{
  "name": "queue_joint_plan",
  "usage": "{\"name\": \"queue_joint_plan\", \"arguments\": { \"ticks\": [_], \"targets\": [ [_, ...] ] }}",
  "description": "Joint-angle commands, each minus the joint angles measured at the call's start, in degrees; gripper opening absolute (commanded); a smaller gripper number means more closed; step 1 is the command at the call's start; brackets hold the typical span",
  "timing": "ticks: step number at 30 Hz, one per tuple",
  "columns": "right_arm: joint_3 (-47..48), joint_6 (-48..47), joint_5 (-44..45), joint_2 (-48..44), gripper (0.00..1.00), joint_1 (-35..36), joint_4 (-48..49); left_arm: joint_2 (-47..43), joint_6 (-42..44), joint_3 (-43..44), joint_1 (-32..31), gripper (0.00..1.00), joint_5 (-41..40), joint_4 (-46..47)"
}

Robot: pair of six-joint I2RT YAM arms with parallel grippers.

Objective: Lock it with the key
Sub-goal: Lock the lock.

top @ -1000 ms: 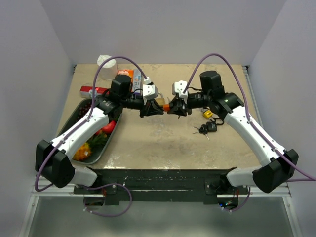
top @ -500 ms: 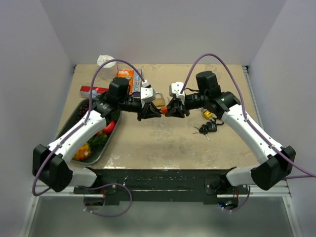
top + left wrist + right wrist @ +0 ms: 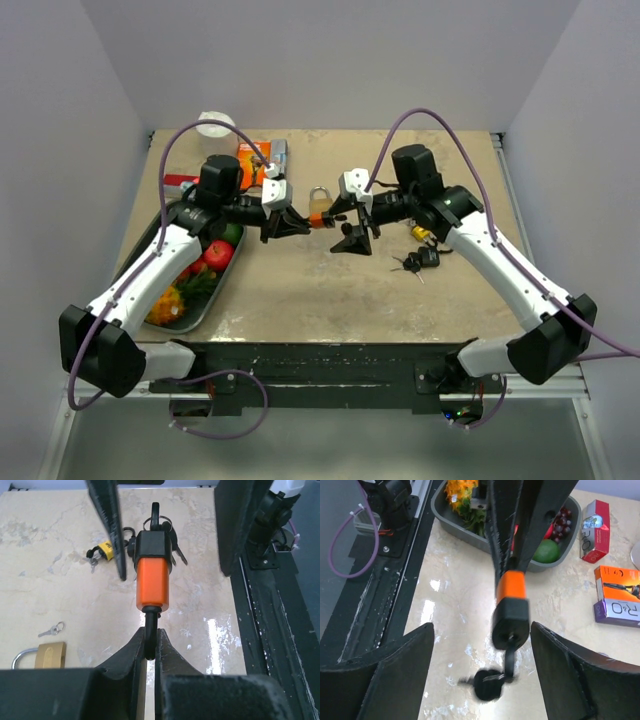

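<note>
My left gripper [image 3: 285,222] [image 3: 149,636] is shut on the black shackle of an orange padlock [image 3: 319,222] [image 3: 151,580], holding it level above the table. A key [image 3: 509,652] sticks in the padlock's [image 3: 511,605] black end, and a bunch of black keys [image 3: 487,682] dangles from it, blurred. My right gripper [image 3: 346,229] [image 3: 482,672] stands open just past that end, its fingers [image 3: 107,525] wide on either side and touching nothing.
A brass padlock [image 3: 320,195] [image 3: 45,655] with a small key [image 3: 52,629] lies behind the grippers. A yellow padlock [image 3: 421,231] [image 3: 102,550] and black keys [image 3: 420,260] lie right. The fruit tray [image 3: 222,285] [image 3: 450,520] is left; boxes [image 3: 252,155] [image 3: 619,595] stand behind it.
My right gripper has opened and let go of the key end. The left arm has drawn back to the left with the padlock, and the key bunch now swings free.
</note>
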Motion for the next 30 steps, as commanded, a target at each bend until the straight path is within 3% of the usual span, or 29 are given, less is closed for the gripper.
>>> {"name": "queue_joint_plan", "arguments": {
  "ticks": [1, 4, 7, 15, 30],
  "targets": [
    [3.3, 0.1, 0.6, -1.3, 0.8, -1.1, -4.8, -1.3, 3.6, 1.1, 2.6, 0.0, 2.3, 0.2],
    [2.9, 0.0, 1.7, -1.9, 0.75, -2.7, -7.0, -1.2, 5.8, 1.3, 3.3, 0.0, 2.5, -1.9],
    [2.6, 1.5, 2.9, -2.1, 0.63, -3.2, -6.5, -1.2, 8.3, 1.4, 3.3, 0.0, 2.5, -3.9],
    [2.0, 5.0, 3.5, -0.7, 0.59, -3.2, -1.5, 0.4, 11.5, 2.6, 3.2, 0.0, 2.2, -6.9],
    [2.1, 6.8, 3.1, 2.2, 0.29, -2.3, 1.3, 2.4, 11.4, 4.1, 3.0, 0.0, 1.8, -7.4]
  ]
}}
